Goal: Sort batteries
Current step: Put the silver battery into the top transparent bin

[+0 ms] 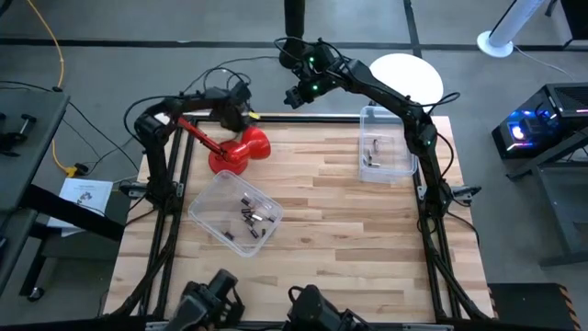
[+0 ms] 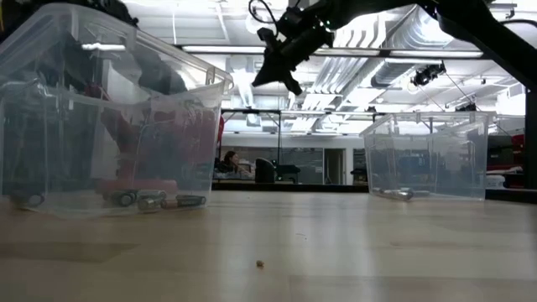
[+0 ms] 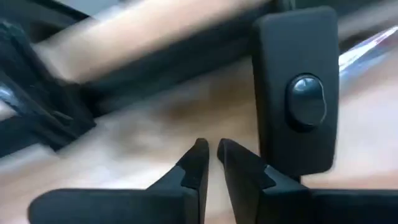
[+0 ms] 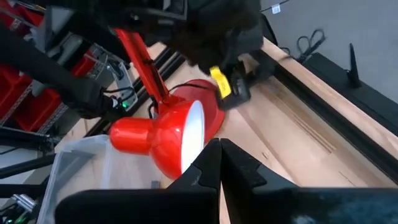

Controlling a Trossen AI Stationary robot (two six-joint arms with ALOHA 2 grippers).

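A: High view, left to right: my left gripper (image 1: 241, 114) sits at the table's far edge by the red desk lamp (image 1: 241, 150), fingers nearly together, gripping nothing I can see.
B: Batteries?
A: Batteries (image 1: 250, 213) lie in the near-left bin (image 1: 204, 204), more in the far-right bin (image 1: 401, 165). Right gripper (image 1: 296, 97) hovers clenched, empty.
B: Handling?
A: Probably light, rigid, slick, roll-prone; I'd pinch mid-barrel.

The wooden table (image 1: 322, 221) carries 2 clear bins (image 1: 234, 213) (image 1: 386, 154) and, seemingly resting, a red desk lamp (image 1: 241, 151).
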